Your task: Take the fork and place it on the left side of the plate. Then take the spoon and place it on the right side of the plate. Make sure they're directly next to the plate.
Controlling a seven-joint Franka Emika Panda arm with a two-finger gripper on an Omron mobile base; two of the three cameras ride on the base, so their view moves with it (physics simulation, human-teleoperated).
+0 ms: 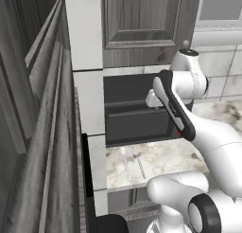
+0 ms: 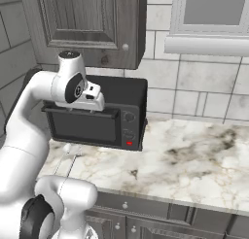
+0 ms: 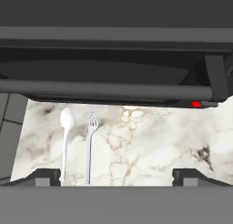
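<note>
The spoon (image 3: 66, 127) and the fork (image 3: 90, 141) lie side by side on the marble counter (image 3: 150, 145), just in front of the microwave, heads towards it. The spoon is on the left in the hand view. They also show as thin pale shapes in the left base view, spoon (image 1: 125, 160) and fork (image 1: 139, 163). My gripper (image 3: 117, 177) hovers above the counter, well back from the utensils, open, with nothing between its fingertips (image 3: 45, 176). The plate is out of view.
A black microwave (image 2: 97, 121) stands on the counter against the tiled wall, its door handle (image 3: 104, 89) and red button (image 3: 196, 104) close above the utensils. A wooden wall cabinet (image 2: 92, 24) hangs overhead. Bare marble (image 2: 194, 160) stretches to the right.
</note>
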